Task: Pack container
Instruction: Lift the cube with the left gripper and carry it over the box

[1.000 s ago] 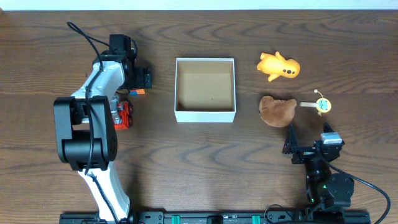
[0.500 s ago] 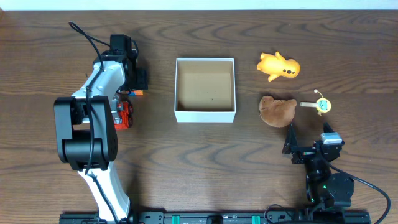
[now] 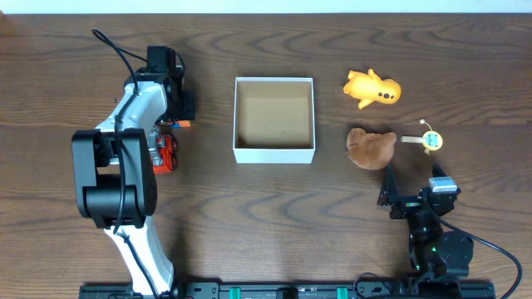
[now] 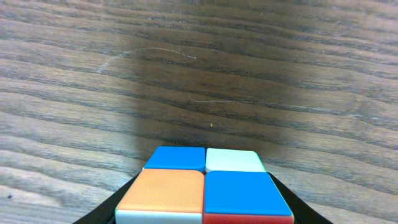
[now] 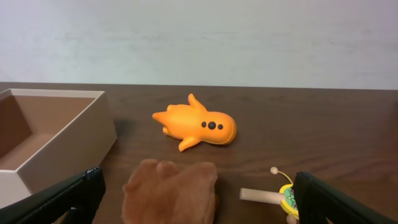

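Note:
The container point(image 3: 274, 154), a shallow white box with a brown inside, stands mid-table with nothing in it; its wall point(image 5: 62, 155) shows at the left of the right wrist view. My left gripper point(image 3: 181, 105) is left of the box, low over the table. Its black fingers press both sides of a multicoloured cube point(image 4: 205, 193), so my left gripper point(image 4: 205, 183) is shut on it. My right gripper point(image 3: 413, 198) stands open just in front of a brown plush toy point(image 3: 370, 147). In the right wrist view the brown plush point(image 5: 171, 190) lies between the wide fingers of my right gripper point(image 5: 202, 208).
An orange plush toy point(image 3: 372, 88) lies right of the box, also seen as the orange plush point(image 5: 199, 124). A small yellow-green wooden toy with a stick point(image 3: 426, 139) lies beside the brown plush. A red toy point(image 3: 166, 152) sits against the left arm.
The left gripper's jaws have narrowed in onto the cube. The right arm and the toys have not moved.

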